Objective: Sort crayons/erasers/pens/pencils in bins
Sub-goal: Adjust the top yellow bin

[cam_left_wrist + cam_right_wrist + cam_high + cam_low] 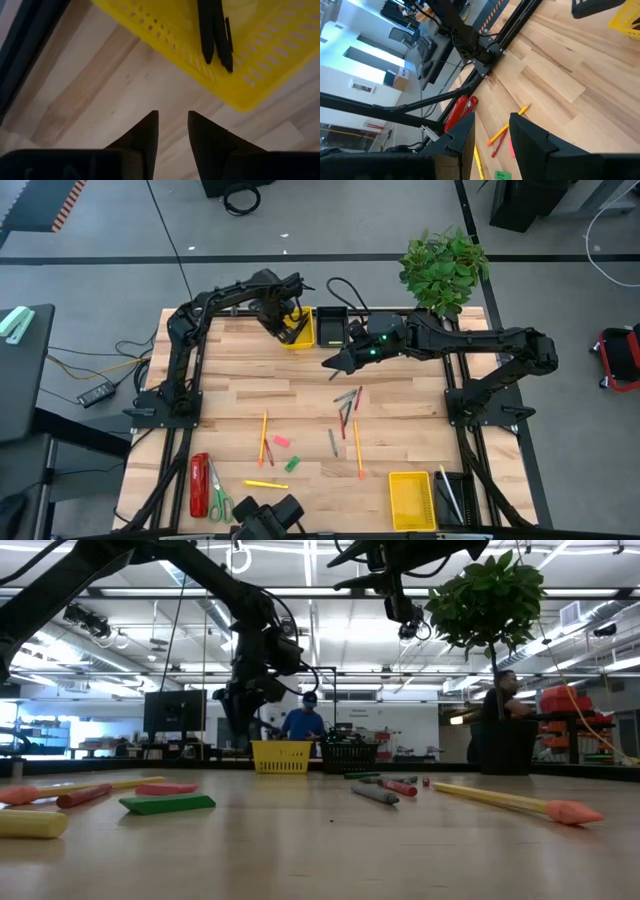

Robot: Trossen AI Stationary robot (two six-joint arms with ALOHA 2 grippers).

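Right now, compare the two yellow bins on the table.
The far yellow bin sits under the left gripper and holds black pens; the near yellow bin sits at the table's front edge, away from both grippers, and looks empty. Both are perforated yellow plastic trays.

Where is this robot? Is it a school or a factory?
Probably a robotics lab or workshop. Behind the wooden table is a big open room with ceiling lights, a monitor on a desk and a person working. Cables lie on the grey floor.
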